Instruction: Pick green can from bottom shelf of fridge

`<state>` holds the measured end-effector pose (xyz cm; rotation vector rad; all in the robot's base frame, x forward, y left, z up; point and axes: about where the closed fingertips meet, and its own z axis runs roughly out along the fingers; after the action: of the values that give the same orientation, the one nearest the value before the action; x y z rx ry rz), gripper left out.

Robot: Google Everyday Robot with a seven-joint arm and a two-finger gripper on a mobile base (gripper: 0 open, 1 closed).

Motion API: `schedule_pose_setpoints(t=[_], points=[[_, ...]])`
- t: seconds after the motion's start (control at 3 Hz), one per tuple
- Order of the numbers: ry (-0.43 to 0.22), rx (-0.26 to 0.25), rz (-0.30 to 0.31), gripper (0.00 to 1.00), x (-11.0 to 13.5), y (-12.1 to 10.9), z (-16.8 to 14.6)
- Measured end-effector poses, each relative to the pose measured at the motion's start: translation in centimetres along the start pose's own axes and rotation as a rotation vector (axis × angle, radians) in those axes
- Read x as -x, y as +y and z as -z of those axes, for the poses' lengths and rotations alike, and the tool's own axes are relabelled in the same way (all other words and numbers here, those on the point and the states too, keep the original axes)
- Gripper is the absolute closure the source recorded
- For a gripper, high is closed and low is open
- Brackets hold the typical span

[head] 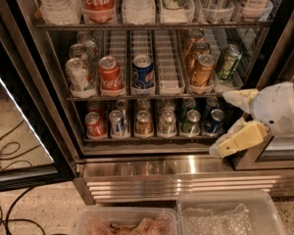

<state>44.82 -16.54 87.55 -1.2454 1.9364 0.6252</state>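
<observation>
Bins at my feet: two clear plastic tubs sit on the floor, nearest the camera, clear of my reach path.
Fridge: door open, ribbed steel base just below my working height.
My gripper: in front of the right end of the bottom shelf, outside the front rail, holding nothing.
My fingers: apart, one pale finger above and one yellowish one below, with a gap between them.
Green can: upright at the front of the bottom shelf, second lane from the right end, touching or nearly touching the front rail.
Can relative to fingers: to my left and a little deeper in; the blue can stands between it and me.
Neighbours: a silver can on its far side, another green one behind it.
Handling, my guess: rigid but thin-walled, likely full and fairly heavy, probably cold and slick.
Where I'd grip: mid-body, across the round sides, firm without denting.
Risk: the lanes are tight, so I could nudge the blue can.
</observation>
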Motion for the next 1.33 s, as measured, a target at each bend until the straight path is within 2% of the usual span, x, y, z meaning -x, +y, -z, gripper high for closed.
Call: schedule_pose_setpoints(t=[0.33,0.67,1.0,1.33], points=[[-0.110,0.107,-0.109,0.00,0.2,2.8,-4.3],[-0.129,0.131,-0.125,0.00,0.8,3.4,-4.9],[-0.128,0.130,-0.124,0.00,0.8,3.4,-4.9],[-0.165,0.116,-0.179,0.00,-2.0,2.7,-7.0]])
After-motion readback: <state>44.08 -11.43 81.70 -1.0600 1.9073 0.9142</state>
